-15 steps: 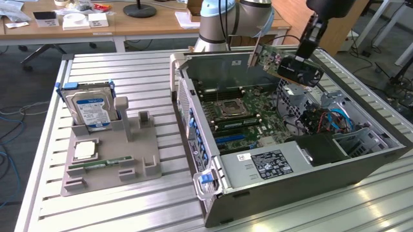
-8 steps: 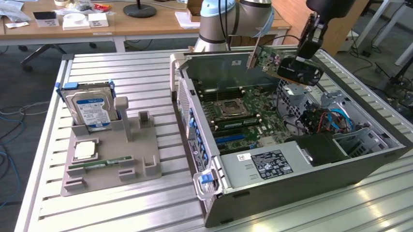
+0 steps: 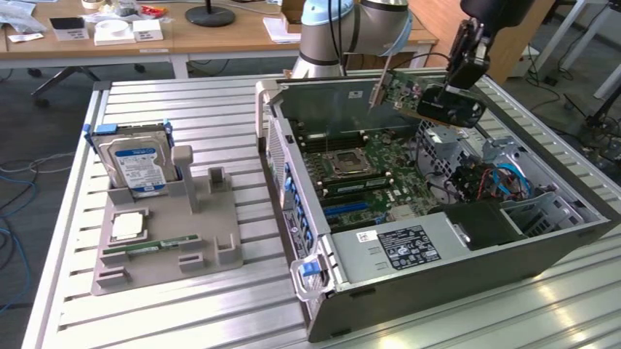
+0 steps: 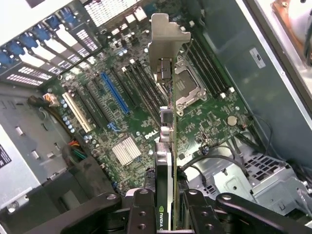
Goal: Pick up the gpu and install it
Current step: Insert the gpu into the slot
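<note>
The gpu (image 3: 412,93), a green card with a black cooler and a silver end bracket, hangs tilted above the open computer case (image 3: 437,254). My gripper (image 3: 458,86) is shut on its cooler end. In the wrist view the gpu (image 4: 168,146) is seen edge-on, clamped between the black fingers (image 4: 141,209), with its silver bracket (image 4: 165,39) pointing away from the gripper (image 4: 168,200). Below it lies the green motherboard (image 4: 131,112) with a blue slot (image 4: 114,92) and black slots beside it. The card is clear of the board and touches no slot.
A grey holder (image 3: 165,233) on the slatted metal table (image 3: 145,320) carries a silver hard drive (image 3: 136,163), a processor (image 3: 128,227) and a memory stick (image 3: 150,247). Cables and a drive cage (image 3: 495,178) crowd the case toward the exterior view's right. A wooden desk (image 3: 223,33) stands behind.
</note>
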You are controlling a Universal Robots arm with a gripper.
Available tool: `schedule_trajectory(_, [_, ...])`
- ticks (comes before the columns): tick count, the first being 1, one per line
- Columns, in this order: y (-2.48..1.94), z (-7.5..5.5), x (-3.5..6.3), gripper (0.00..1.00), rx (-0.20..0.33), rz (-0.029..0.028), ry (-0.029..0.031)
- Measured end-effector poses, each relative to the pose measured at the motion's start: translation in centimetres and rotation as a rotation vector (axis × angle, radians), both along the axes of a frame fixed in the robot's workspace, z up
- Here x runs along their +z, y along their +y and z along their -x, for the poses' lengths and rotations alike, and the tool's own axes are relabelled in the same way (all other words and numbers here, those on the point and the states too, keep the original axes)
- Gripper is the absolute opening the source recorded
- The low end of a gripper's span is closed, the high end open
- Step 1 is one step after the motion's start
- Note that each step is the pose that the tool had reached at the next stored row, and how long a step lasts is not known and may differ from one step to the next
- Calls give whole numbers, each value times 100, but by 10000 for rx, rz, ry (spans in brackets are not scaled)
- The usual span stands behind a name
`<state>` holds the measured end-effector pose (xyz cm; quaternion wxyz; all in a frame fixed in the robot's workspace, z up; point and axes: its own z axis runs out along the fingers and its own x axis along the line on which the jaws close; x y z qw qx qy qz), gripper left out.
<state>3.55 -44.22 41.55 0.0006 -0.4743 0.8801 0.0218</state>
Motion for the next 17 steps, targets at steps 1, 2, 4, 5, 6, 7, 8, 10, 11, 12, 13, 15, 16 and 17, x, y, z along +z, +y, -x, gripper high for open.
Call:
schedule_trajectory(1, [0,0,0,27,116,0,0])
schedule_trajectory(2, [0,0,0,27,227,0,0])
schedule_trajectory(4, [0,0,0,27,448,0,0])
schedule_trajectory(5, [0,0,0,27,559,0,0])
schedule_trajectory(6, [0,0,0,27,669,0,0])
schedule_trajectory(7, [0,0,0,27,780,0,0])
schedule_trajectory(8, [0,0,0,27,902,1,0])
schedule_trajectory(10, [0,0,-1,27,1122,0,0])
schedule_trajectory(11, [0,0,-1,27,1232,0,0])
schedule_trajectory(12, [0,0,-1,27,1339,0,0])
schedule_trajectory(13, [0,0,-1,27,1445,0,0])
schedule_trajectory(15, [0,0,-1,27,1658,0,0])
schedule_trajectory(16, [0,0,-1,27,1773,0,0])
schedule_trajectory(17, [0,0,-1,27,1879,0,0])
